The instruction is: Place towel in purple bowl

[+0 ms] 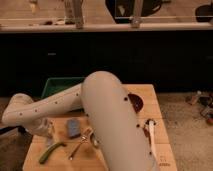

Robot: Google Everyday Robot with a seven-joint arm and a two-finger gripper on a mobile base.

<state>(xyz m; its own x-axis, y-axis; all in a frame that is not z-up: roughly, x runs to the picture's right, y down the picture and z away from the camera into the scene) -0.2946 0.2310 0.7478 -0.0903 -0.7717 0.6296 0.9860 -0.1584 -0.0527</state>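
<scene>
The purple bowl (135, 102) sits on the wooden table (150, 95) at the right, partly hidden behind my white arm. A small blue-grey folded towel (73, 127) lies flat on the table, left of centre. My gripper (46, 130) hangs low over the table's left side, just left of the towel and apart from it. The arm's large white link crosses the middle of the view and hides much of the table.
A green tray (59, 86) stands at the table's back left. A green object (50, 151) and a metal utensil (81, 146) lie near the front left. A white-handled tool (151, 136) lies at the right. A dark counter runs behind the table.
</scene>
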